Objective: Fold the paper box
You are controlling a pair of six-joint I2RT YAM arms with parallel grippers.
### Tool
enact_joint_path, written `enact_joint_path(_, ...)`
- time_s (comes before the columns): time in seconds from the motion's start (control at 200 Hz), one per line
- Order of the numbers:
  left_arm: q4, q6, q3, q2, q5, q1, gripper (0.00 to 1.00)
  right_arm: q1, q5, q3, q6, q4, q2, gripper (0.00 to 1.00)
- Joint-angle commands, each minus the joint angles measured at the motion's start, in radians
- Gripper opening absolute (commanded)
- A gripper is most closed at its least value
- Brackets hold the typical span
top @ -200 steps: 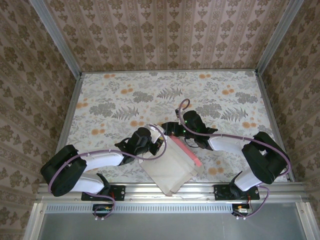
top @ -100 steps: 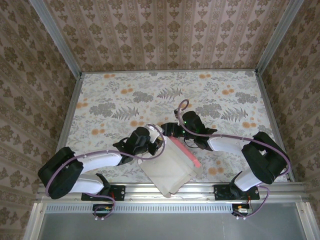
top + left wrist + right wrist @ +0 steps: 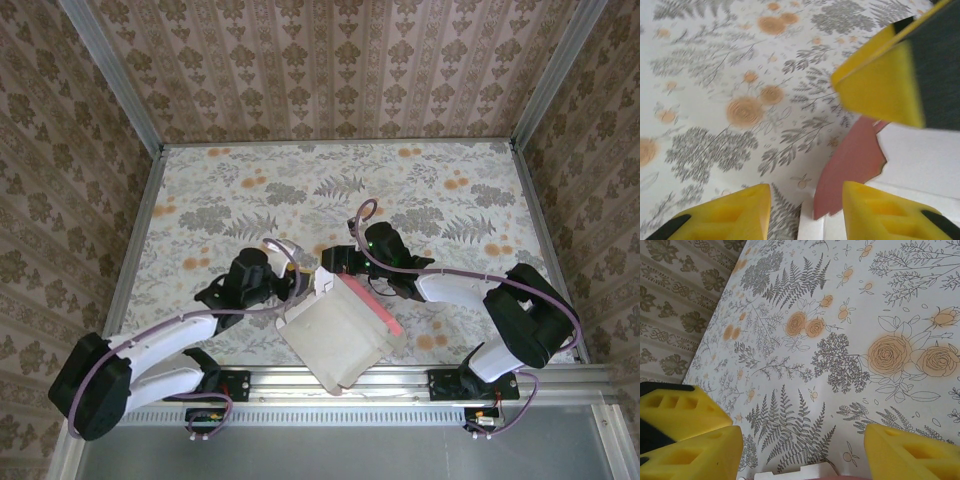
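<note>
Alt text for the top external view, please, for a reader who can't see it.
A flat off-white card sheet with a salmon-pink strip along its right edge lies at the near edge of a floral-patterned table. The left end effector and right end effector sit by its far corner, one on each side.

My overhead camera looks down from behind the arm bases (image 3: 215, 385); both wrist cameras sit close over the shared floral worktop (image 3: 250, 190).
</note>
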Motion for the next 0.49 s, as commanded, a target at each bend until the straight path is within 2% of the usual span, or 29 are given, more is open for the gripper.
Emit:
enact_joint_path(0.0,0.016,-0.08,-0.048,-0.016,0.101,0.053,0.41,0.006,-0.012,0.001,-0.03,-0.07,0.003,0.66)
enact_joint_path(0.13,0.06,-0.061,-0.05,0.024,0.134,0.075,0.42,0.006,-0.015,0.003,-0.031,-0.071,0.003,0.66)
enact_joint_path(0.34,0.223,-0.008,-0.018,0.203,0.241,0.074,0.42,0.006,-0.021,0.009,-0.025,-0.071,0.009,0.66)
enact_joint_path(0.49,0.325,0.041,-0.008,0.293,0.221,0.04,0.42,0.005,-0.023,0.016,-0.021,-0.075,0.008,0.66)
